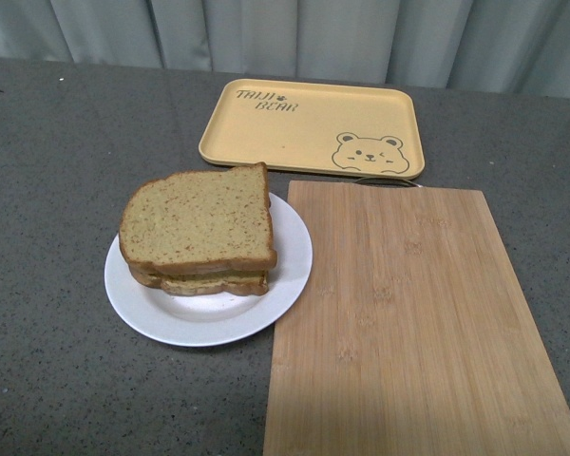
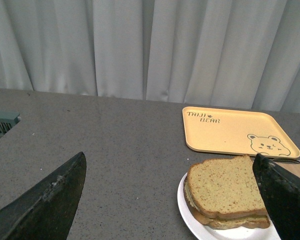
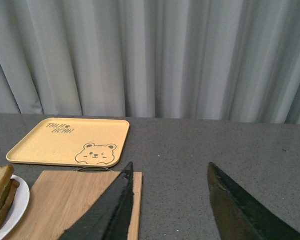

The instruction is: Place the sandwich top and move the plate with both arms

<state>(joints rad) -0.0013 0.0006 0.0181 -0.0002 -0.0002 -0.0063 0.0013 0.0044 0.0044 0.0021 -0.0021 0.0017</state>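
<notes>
Light is soft & even in all 3 views, medium bright, no glare. Front view: plate stays white w/o blowout. Sandwich top throws only a faint soft shadow on its near side. Cutting board darkens twd its near edge. Wrist views: left gripper & right gripper are near-black w/ little detail and slightly soft edges. Curtain & tray are reasonably sharp.

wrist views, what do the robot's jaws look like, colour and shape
Both pairs are matte black wedges tapering to a point. On the left gripper one jaw carries pale scuffs and grey specks. The right gripper has jaws with a rough, grainy finish. No cables or markings show; the front view shows neither arm.
</notes>
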